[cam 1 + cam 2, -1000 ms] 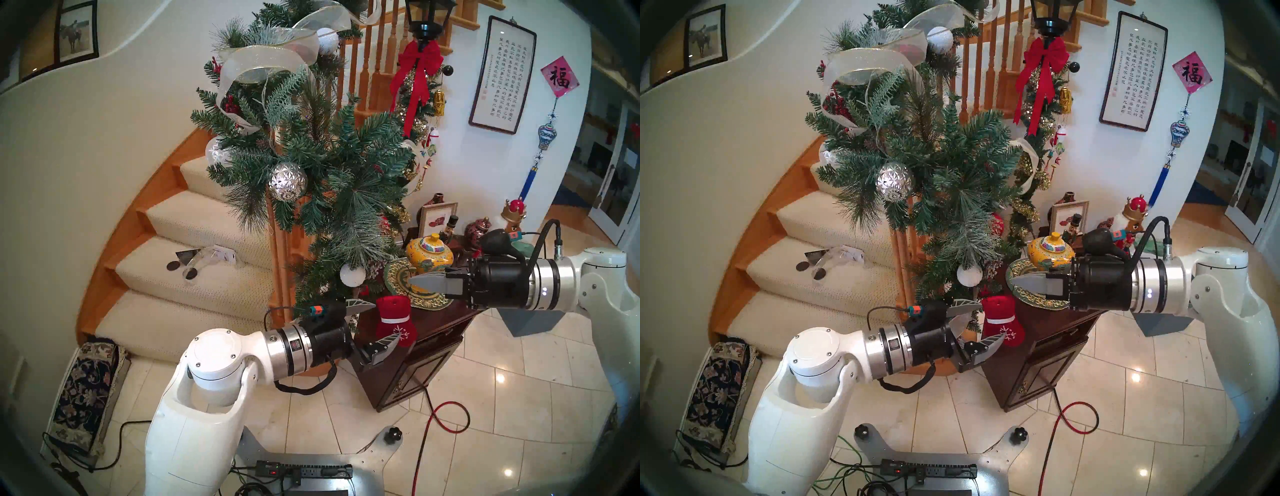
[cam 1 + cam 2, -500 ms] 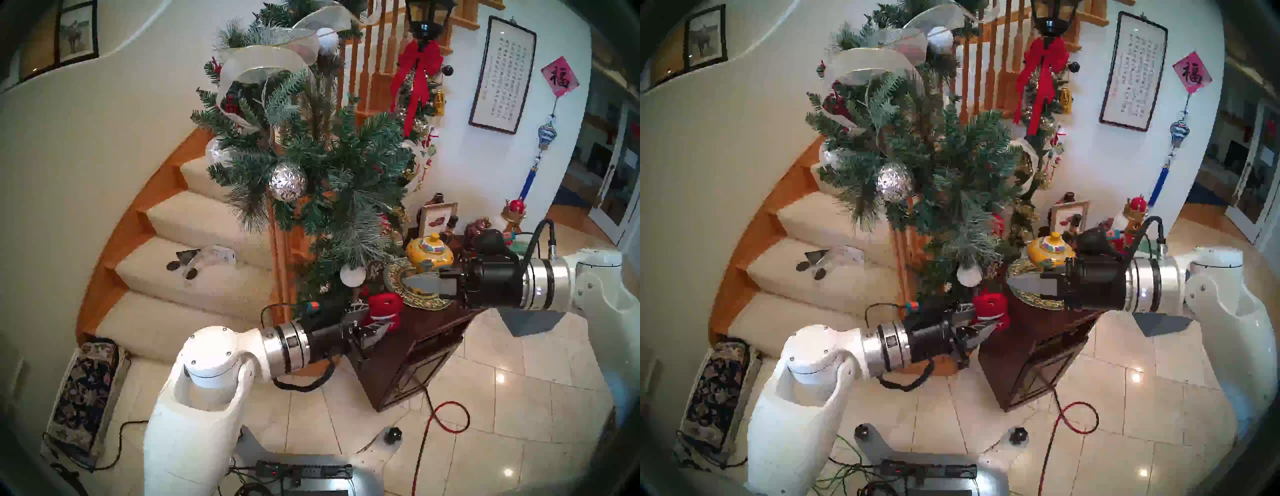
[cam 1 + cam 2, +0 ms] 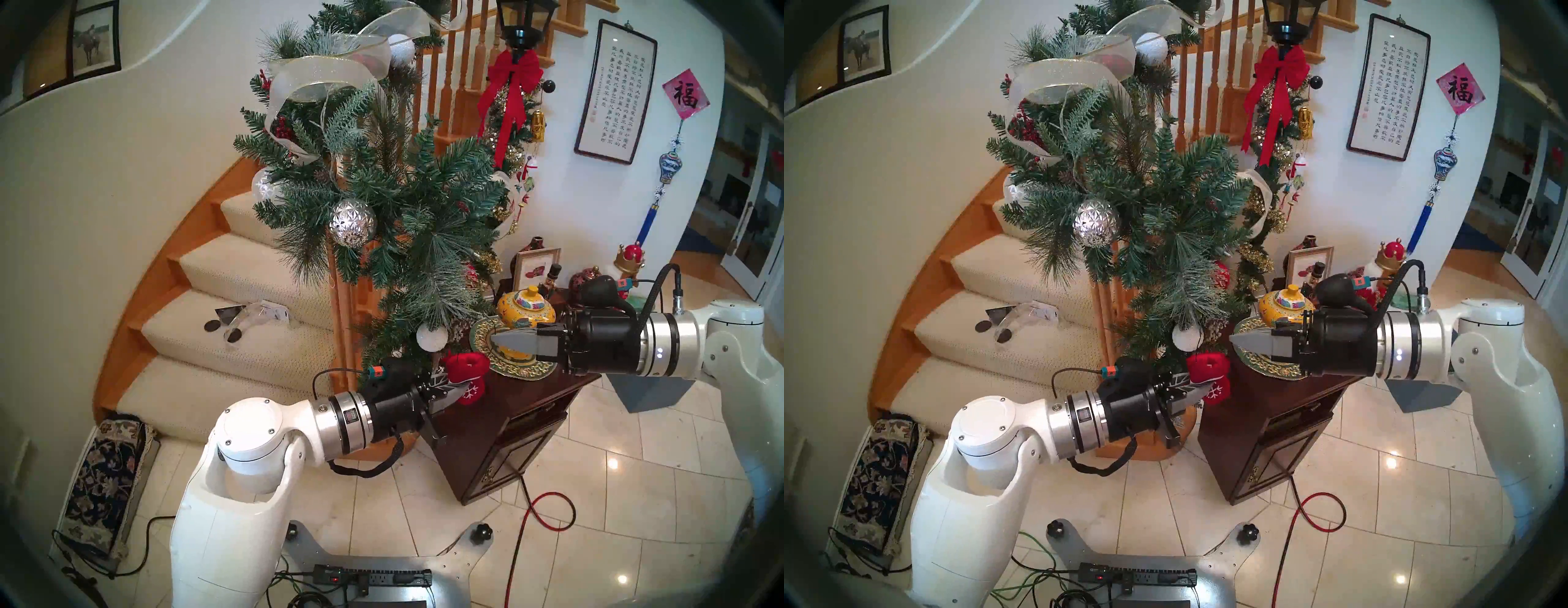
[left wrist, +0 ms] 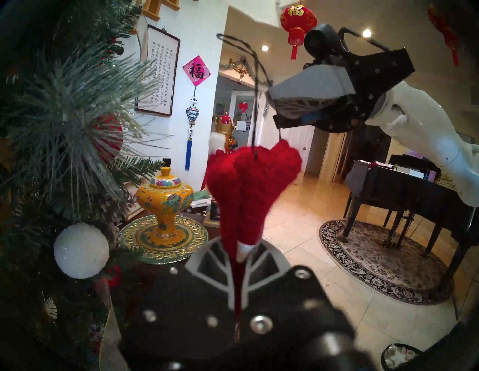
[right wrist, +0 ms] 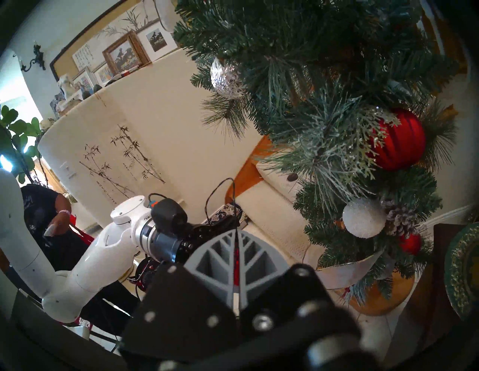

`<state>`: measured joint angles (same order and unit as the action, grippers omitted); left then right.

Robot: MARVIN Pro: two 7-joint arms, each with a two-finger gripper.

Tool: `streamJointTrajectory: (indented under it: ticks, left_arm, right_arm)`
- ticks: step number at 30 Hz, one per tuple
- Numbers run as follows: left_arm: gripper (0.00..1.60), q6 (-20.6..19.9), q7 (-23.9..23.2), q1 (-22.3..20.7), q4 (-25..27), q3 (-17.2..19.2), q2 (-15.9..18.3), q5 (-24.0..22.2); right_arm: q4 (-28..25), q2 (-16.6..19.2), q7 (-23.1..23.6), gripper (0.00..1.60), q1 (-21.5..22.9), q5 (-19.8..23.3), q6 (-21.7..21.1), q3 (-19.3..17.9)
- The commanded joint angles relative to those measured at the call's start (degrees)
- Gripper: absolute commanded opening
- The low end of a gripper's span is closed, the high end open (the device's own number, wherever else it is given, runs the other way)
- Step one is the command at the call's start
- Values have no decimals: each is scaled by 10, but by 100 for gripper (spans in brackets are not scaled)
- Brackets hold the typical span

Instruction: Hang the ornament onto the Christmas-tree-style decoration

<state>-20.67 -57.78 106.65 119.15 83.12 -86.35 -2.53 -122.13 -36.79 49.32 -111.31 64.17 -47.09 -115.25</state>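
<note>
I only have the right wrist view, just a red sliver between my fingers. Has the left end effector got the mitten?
Observer: Yes. The left end effector is shut on the red mitten at its white cuff band.
Operator: Where's the hanging loop?
Observer: The black loop rises from the mitten's top past the right end effector; pinched or not, I cannot tell.
Operator: How near is the garland?
Observer: The mitten sits just below the garland and its white ball, apart from it.

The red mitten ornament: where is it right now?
The mitten is pinched in the left gripper, low centre in the head view, just below the white glittery ball at the garland's foot.
</note>
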Motion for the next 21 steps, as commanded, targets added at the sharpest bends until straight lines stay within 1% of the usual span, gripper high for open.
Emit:
streamJointTrajectory:
  ticks: [1,11,12,13,14,15,16,17,21]
  left_arm:
    - [0,-2,-7,5,10,2,-2,-10]
    - [0,-12,-15,9,16,15,-4,-19]
    - [0,-13,-15,10,17,15,-4,-19]
    - [0,-13,-15,10,17,16,-4,-19]
    - [0,-13,-16,10,17,17,-5,-19]
    - [0,-13,-16,11,17,17,-5,-19]
    - [0,-13,-16,11,17,18,-5,-19]
    - [0,-12,-17,11,16,19,-5,-19]
    - [0,-12,-18,11,16,22,-5,-19]
  right_arm:
    - [0,-2,7,0,-1,3,1,-8]
    - [6,-2,20,0,-1,1,2,-6]
    - [6,-3,20,25,-1,0,2,-6]
    - [5,-3,21,73,-2,-1,3,-6]
    - [5,-4,22,125,-4,-2,4,-7]
    - [4,-4,23,144,-4,-3,4,-8]
    - [4,-4,26,154,-6,-3,5,-9]
    - [4,-4,27,160,-6,-3,5,-9]
    - [3,-5,29,160,-10,-4,5,-13]
